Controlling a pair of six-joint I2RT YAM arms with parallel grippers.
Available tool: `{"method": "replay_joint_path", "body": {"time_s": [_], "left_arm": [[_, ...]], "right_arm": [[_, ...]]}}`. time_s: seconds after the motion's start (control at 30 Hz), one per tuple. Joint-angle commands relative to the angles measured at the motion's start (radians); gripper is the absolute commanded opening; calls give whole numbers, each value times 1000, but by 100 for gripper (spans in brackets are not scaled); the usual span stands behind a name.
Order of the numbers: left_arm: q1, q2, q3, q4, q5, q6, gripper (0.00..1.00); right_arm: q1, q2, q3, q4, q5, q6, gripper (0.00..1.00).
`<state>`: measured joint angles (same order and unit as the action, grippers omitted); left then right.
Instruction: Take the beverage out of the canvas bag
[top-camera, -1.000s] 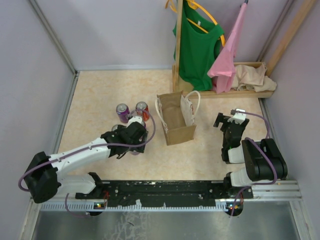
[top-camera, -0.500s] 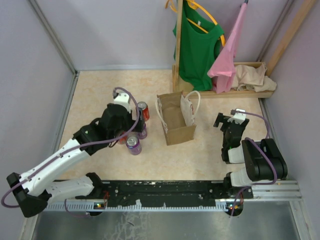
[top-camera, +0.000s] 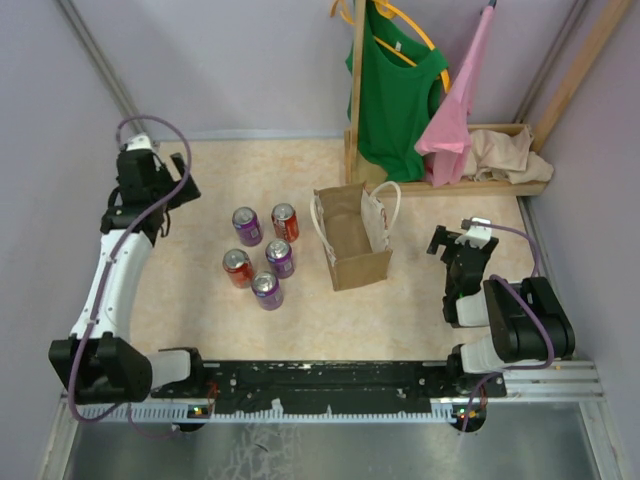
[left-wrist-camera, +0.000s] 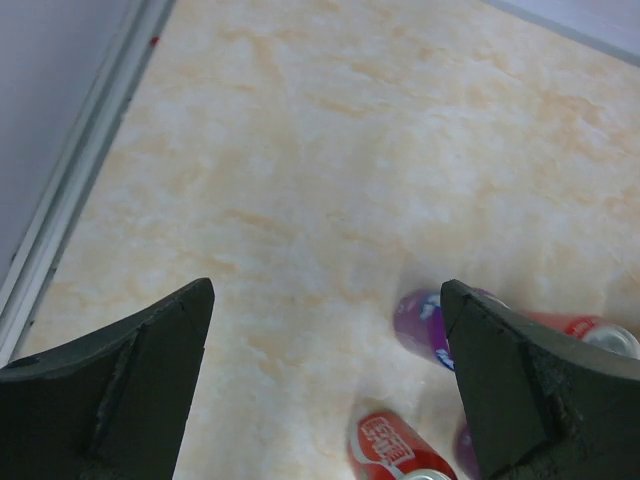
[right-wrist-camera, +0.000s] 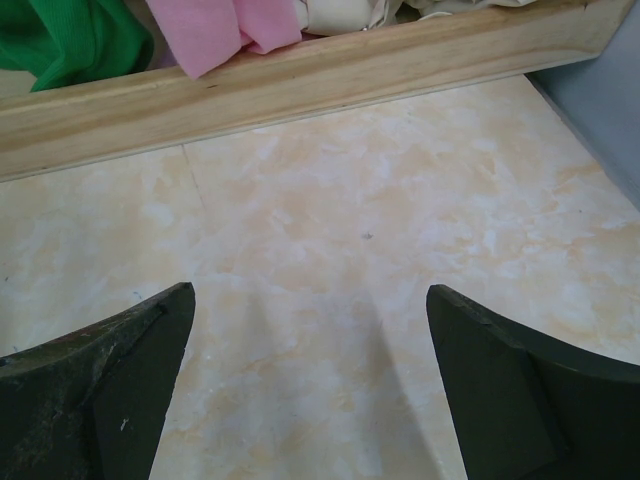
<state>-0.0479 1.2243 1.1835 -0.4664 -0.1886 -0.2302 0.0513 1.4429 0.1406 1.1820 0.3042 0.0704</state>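
Note:
The tan-brown canvas bag (top-camera: 352, 240) with white loop handles stands upright at mid-table, its top open; I see no can inside it. Several beverage cans, purple and red, stand in a cluster (top-camera: 262, 258) left of the bag. My left gripper (top-camera: 165, 193) is open and empty at the far left, near the wall, well away from the cans. In the left wrist view (left-wrist-camera: 325, 290) a purple can (left-wrist-camera: 425, 322) and a red can (left-wrist-camera: 395, 450) show between the jaws. My right gripper (top-camera: 450, 245) is open and empty right of the bag, over bare floor (right-wrist-camera: 310, 290).
A wooden rack (top-camera: 450, 185) at the back right holds a green shirt (top-camera: 395, 95), a pink cloth (top-camera: 455, 115) and a beige cloth (top-camera: 510, 155). Its wooden base (right-wrist-camera: 300, 85) lies ahead of the right gripper. Purple walls close in left and right.
My left arm left a purple can standing at the front of the cluster, then rose and swung to the far left. The right arm has not moved.

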Motion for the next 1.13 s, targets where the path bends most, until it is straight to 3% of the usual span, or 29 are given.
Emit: {"method": "replay_joint_path", "body": {"time_s": [0.0,0.47,1.1], "left_arm": [[124,12,15,42,113,-17,100],[135,-8,-55,18,-69,-139,100],[137,-113,-146,105,-152,-143,100]], "right_arm": [[-1,0,27,61,11,-9,99],[-1,1,27,62,10,-10,99],[-1,1,26,61,11,-9,99]]}}
